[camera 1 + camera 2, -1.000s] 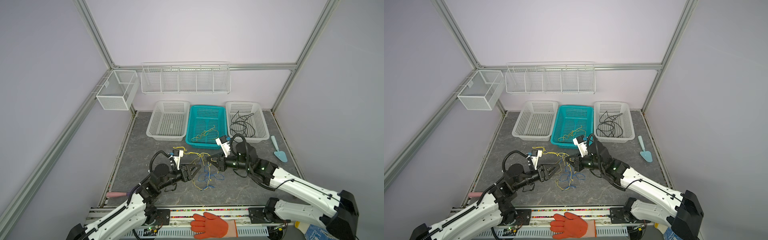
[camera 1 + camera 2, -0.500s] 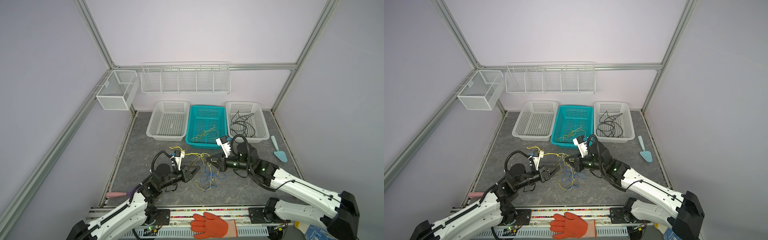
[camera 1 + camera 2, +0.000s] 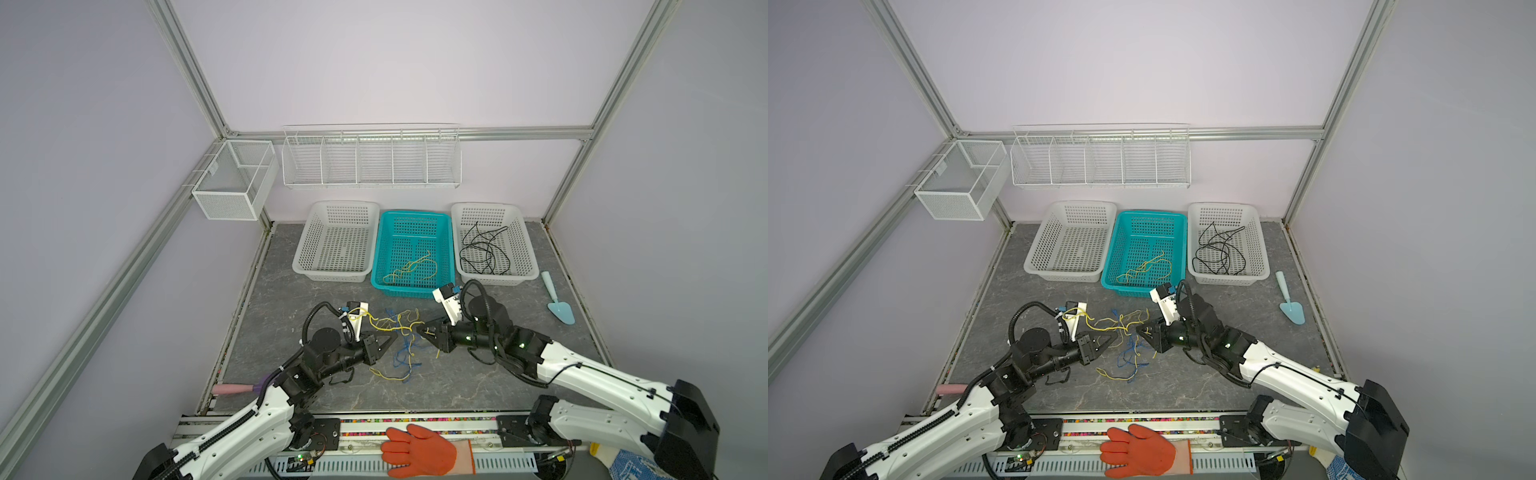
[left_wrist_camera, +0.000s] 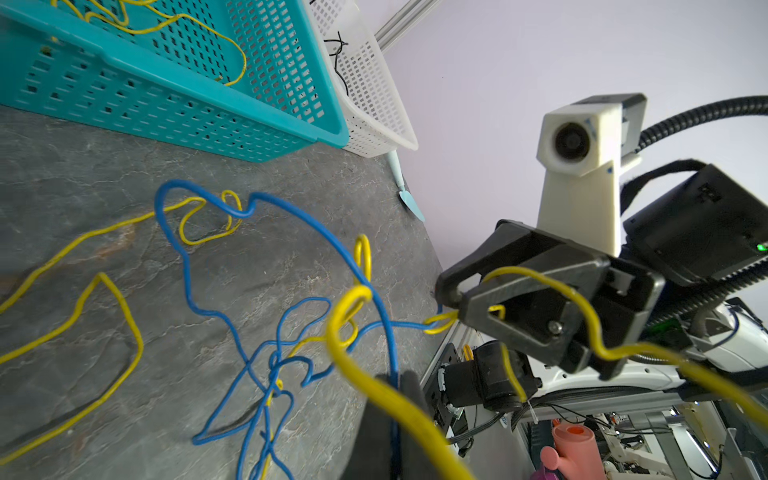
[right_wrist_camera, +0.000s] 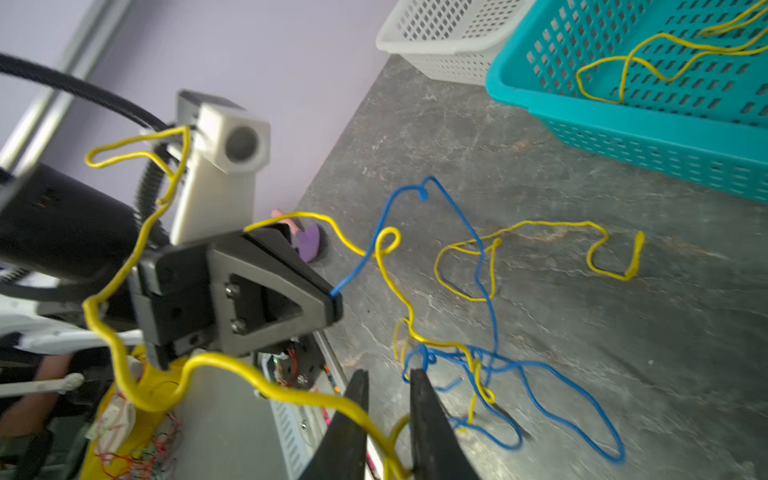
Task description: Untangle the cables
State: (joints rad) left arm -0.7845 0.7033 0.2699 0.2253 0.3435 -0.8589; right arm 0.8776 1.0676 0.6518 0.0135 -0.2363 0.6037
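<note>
Grey stone-look tabletop [image 3: 291,303] spreads across the cell. Along its far edge sit three perforated plastic baskets: a white basket [image 3: 345,205], a teal basket [image 3: 413,214] holding a loose yellow wire [image 3: 409,266], and a second white basket [image 3: 486,206] with black wires [image 3: 484,253]. Nearer, the two black grippers face tip to tip. Left gripper [image 5: 334,301]: jaws pressed together, clamped on a thin blue cable [image 5: 361,262]. Right gripper [image 5: 388,374]: jaws slightly apart, with a thin yellow cable [image 5: 324,401] running across the gap. Between them on the table lies the tangle of yellow and blue cables [image 3: 402,354].
</note>
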